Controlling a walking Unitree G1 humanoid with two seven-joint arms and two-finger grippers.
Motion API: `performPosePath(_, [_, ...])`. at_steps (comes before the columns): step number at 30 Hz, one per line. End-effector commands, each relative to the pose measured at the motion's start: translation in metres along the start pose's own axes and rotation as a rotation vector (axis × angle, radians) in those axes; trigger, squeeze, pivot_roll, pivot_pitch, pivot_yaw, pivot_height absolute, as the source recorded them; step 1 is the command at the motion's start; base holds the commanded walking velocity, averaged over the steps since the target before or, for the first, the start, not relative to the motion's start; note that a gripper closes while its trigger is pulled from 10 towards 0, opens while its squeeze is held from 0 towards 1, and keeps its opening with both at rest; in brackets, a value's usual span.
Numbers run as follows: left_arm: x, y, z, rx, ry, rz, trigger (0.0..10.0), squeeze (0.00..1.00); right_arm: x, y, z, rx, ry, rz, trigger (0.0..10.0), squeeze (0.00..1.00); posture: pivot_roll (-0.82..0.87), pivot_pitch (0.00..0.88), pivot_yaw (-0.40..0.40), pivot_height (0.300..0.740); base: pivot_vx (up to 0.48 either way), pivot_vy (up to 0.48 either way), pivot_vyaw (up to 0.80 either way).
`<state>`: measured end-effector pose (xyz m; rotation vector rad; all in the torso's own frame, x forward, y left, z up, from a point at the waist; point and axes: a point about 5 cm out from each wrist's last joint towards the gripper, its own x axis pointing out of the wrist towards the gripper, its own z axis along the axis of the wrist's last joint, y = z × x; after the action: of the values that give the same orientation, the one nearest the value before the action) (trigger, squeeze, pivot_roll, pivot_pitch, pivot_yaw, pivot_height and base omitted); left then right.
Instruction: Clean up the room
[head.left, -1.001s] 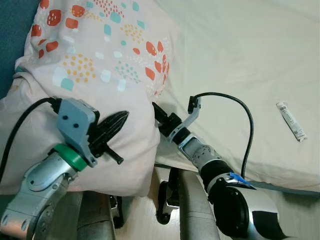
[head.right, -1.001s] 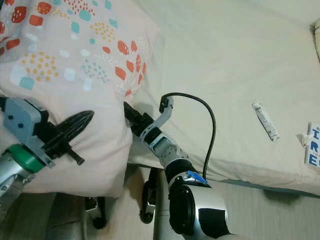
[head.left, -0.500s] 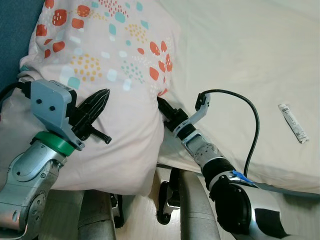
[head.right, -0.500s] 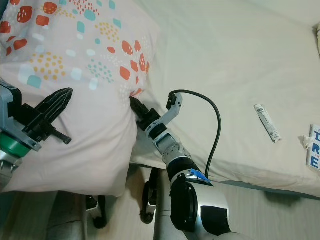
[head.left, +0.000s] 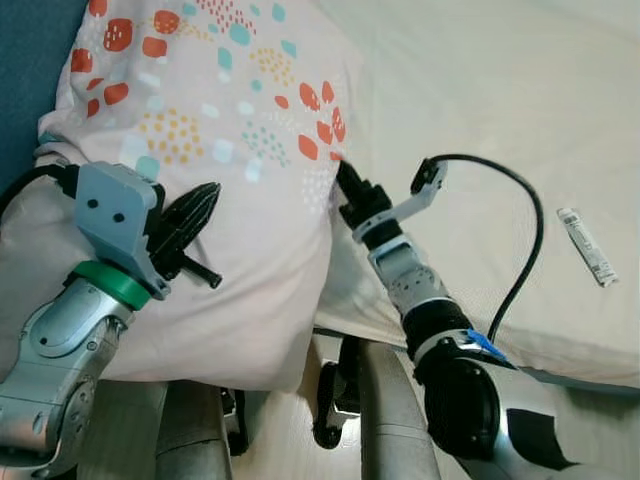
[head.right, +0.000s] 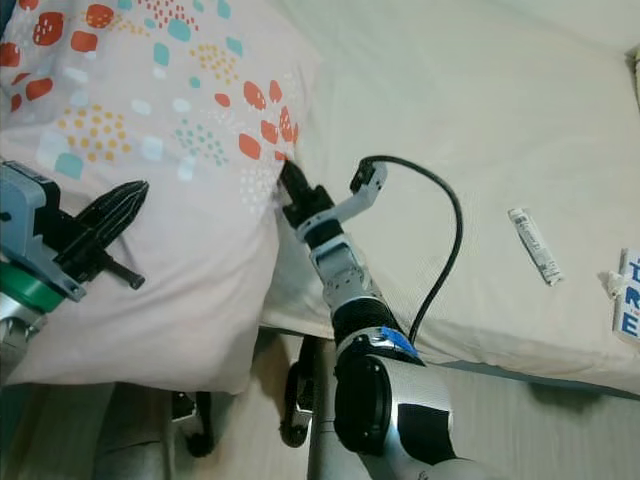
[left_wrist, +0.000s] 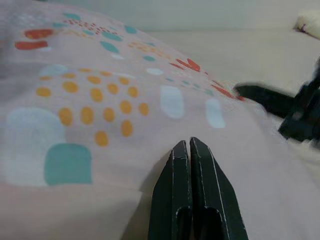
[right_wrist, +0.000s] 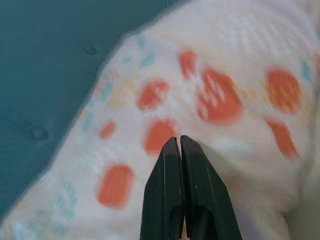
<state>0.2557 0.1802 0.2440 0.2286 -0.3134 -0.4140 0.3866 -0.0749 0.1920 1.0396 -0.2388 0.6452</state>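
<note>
1. We are looking down at a bed (head.left: 480, 90) covered with a pale cream sheet, and a large pillow (head.left: 200, 120) is lying on its left part, reaching over the near edge.
2. The pillow is pale pink and is carrying a print of orange, teal and yellow spots and dashes.
3. We are holding our left gripper (head.left: 190, 215) over the near left part of the pillow, and its two black fingers are pressed together with nothing between them, as the left wrist view (left_wrist: 190, 150) is showing.
4. We are reaching our right gripper (head.left: 347, 180) to the pillow's right edge, where its tip is touching the fabric beside a cluster of orange marks.
5. In the right wrist view the right gripper (right_wrist: 179, 145) is showing its fingers closed against each other, and no fabric is caught between them.
6. A black cable (head.left: 510, 230) is looping from the right wrist over the sheet and back to the arm.
7. A small white tube (head.left: 583, 245) is lying on the sheet well to the right of the pillow, apart from both grippers.
8. A box with blue lettering (head.right: 628, 290) is sitting at the far right edge of the bed, just beyond the tube.
9. A dark teal surface (head.left: 25, 70) is showing to the left of the pillow.
</note>
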Motion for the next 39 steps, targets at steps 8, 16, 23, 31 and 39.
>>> performPosePath(8, [0.0,0.004,-0.003,0.024,-0.001,0.034,10.0,0.0,-0.037,-0.026,-0.041,-0.086,0.151,-0.17,4.9,0.02,0.2,0.354,-0.141,0.608,0.0,0.0,0.0])
performPosePath(16, [-0.001,0.001,0.0,0.01,-0.013,0.009,10.0,0.0,-0.052,-0.041,-0.027,-0.113,0.05,-0.276,10.0,1.0,0.21,0.354,-0.14,0.608,0.0,0.0,0.0])
performPosePath(23, [0.0,0.002,-0.001,0.012,-0.018,0.008,10.0,0.0,-0.061,-0.051,-0.014,-0.153,0.019,-0.331,10.0,1.0,0.22,0.349,-0.131,0.608,0.0,0.0,0.0])
performPosePath(31, [0.002,0.003,0.002,0.022,-0.025,-0.008,10.0,0.0,-0.054,-0.045,-0.037,0.055,0.139,-0.244,10.0,1.0,0.25,0.346,-0.12,0.608,0.0,0.0,0.0])
performPosePath(39, [0.001,0.001,0.007,0.031,-0.033,-0.027,10.0,0.0,-0.056,-0.046,-0.048,0.101,0.185,-0.295,10.0,1.0,0.27,0.34,-0.122,0.608,0.0,0.0,0.0])
